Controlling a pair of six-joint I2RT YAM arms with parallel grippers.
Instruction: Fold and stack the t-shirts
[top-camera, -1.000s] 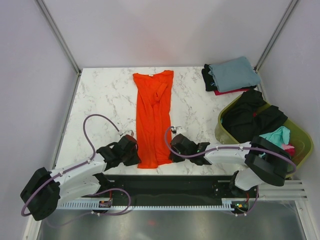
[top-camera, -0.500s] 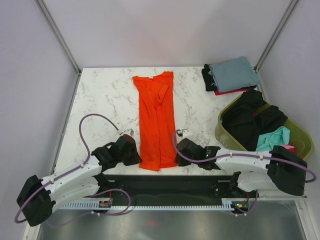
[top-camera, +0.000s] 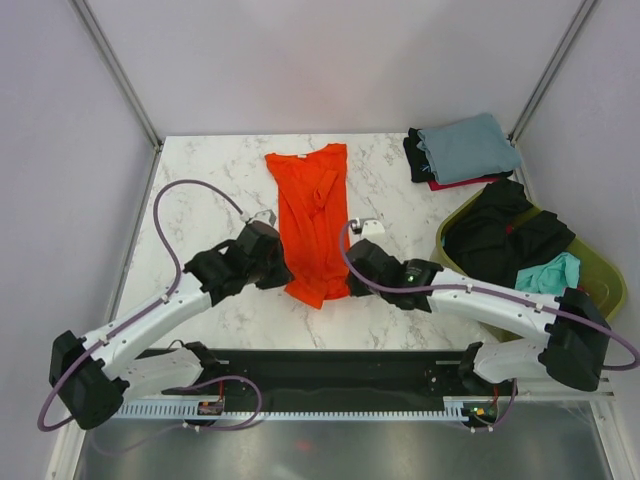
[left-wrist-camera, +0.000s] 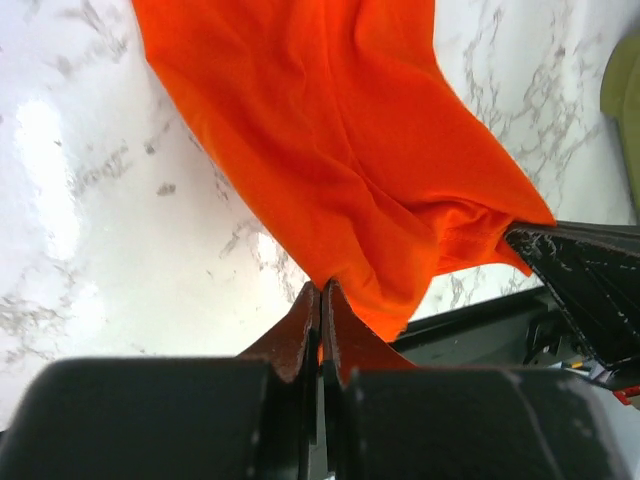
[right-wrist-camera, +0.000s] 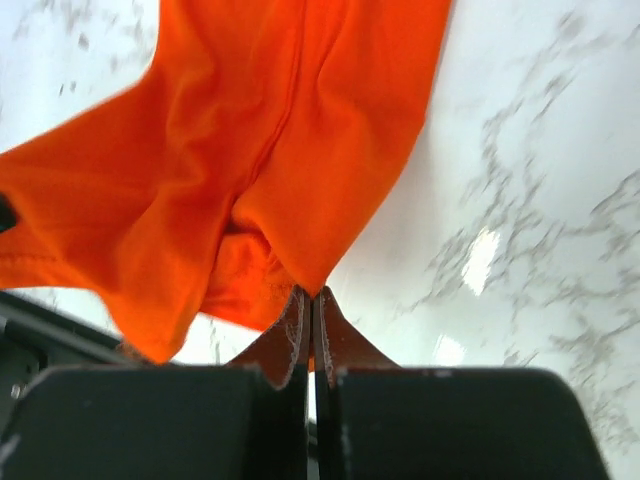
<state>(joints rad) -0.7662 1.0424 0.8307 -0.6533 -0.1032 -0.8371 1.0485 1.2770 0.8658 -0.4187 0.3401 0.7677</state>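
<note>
Orange t-shirt (top-camera: 312, 215), left of basket (top-camera: 600, 265), now shorter: hem lifted and carried toward collar. Left gripper (left-wrist-camera: 320, 300) and right gripper (right-wrist-camera: 308, 300) each pinched tight on hem corner. Probably half-fold underway; folded stack (top-camera: 465, 148) behind basket.

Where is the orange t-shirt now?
In the top view, the orange t-shirt lies mid-table, its near hem pinched by the left gripper and right gripper, left of the basket.

There is one orange t-shirt (top-camera: 312, 225), three folded shirts (top-camera: 465, 148) in one stack, one basket (top-camera: 606, 278) and two arms (top-camera: 150, 320) (top-camera: 500, 305).
</note>
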